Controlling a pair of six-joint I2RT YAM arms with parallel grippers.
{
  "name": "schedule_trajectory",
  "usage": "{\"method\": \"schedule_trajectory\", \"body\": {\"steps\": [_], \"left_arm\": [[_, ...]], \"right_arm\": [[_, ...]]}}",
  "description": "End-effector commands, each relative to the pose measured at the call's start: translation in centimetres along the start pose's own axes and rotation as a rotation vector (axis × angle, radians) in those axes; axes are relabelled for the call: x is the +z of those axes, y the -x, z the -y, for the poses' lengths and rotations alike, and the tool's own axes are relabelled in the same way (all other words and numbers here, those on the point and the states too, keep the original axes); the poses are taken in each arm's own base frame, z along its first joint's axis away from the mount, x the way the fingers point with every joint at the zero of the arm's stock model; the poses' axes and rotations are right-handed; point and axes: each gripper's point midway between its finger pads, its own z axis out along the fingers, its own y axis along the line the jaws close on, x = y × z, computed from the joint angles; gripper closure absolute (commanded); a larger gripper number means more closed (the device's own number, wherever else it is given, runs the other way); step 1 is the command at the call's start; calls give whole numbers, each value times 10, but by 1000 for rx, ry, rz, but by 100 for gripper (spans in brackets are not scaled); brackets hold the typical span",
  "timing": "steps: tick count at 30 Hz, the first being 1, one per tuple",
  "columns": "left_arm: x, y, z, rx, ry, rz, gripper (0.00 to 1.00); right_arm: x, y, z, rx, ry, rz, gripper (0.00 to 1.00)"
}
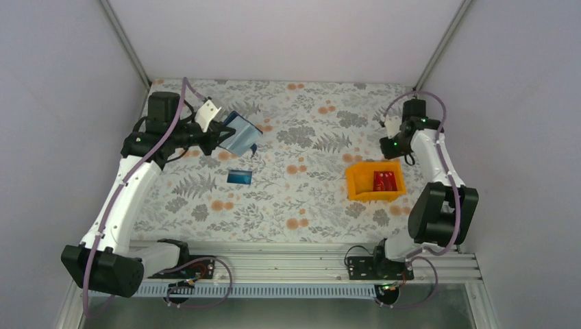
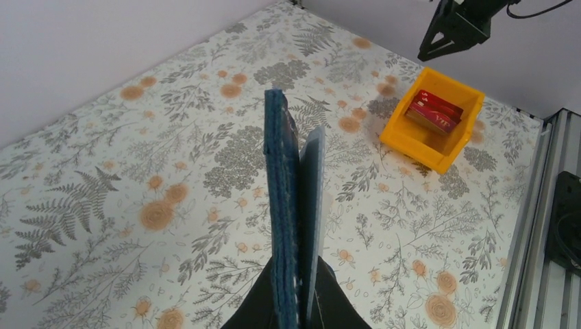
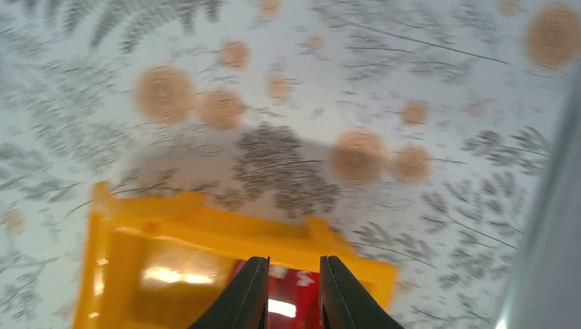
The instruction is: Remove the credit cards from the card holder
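My left gripper (image 1: 218, 135) is shut on the card holder (image 1: 238, 133) and holds it above the table at the far left. In the left wrist view the card holder (image 2: 282, 205) stands edge-on between my fingers (image 2: 296, 305), with a paler blue leaf (image 2: 314, 185) pressed against its right side; I cannot tell whether that is a card or a flap. One blue credit card (image 1: 240, 177) lies flat on the table below it. A small red box lies in the orange bin (image 1: 356, 184). My right gripper (image 3: 294, 261) hovers open over that red box (image 3: 294, 301), holding nothing.
The orange bin (image 2: 411, 140) sits right of centre on the floral cloth, with my right gripper (image 2: 444, 38) above its far side. A metal rail (image 1: 288, 257) runs along the near edge. White walls close in the back and both sides.
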Motion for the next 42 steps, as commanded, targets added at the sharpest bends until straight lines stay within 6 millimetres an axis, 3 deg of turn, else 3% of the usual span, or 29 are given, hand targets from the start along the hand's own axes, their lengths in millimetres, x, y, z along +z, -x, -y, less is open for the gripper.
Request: {"method": "schedule_trajectory", "body": {"steps": [1, 4, 6, 9, 14, 19, 23, 28, 34, 39, 42], "left_arm": [[1, 4, 4, 22, -24, 13, 93], [2, 4, 3, 20, -27, 11, 93], [2, 3, 3, 19, -28, 10, 93], [3, 2, 2, 16, -29, 8, 93], [3, 2, 2, 19, -27, 6, 93], [2, 4, 1, 25, -18, 6, 93], [1, 4, 2, 27, -19, 5, 93], [2, 4, 2, 25, -23, 3, 93], [2, 4, 2, 24, -26, 2, 93], [1, 4, 3, 26, -25, 3, 93], [1, 3, 3, 23, -26, 1, 93]], "right_arm": [[7, -16, -62, -90, 156, -3, 78], [18, -40, -109, -276, 261, -10, 83], [26, -49, -113, -309, 260, -12, 85], [41, -66, -105, -341, 200, -65, 90], [54, -61, -91, -361, 99, -51, 93], [77, -89, -85, -380, 64, -142, 95], [76, -81, -75, -380, 1, -119, 96], [76, -86, -55, -380, -113, -159, 96], [67, -69, -46, -342, -161, -122, 96], [72, -81, -39, -354, -196, -198, 96], [69, -78, -38, -358, -200, -187, 96]]}}
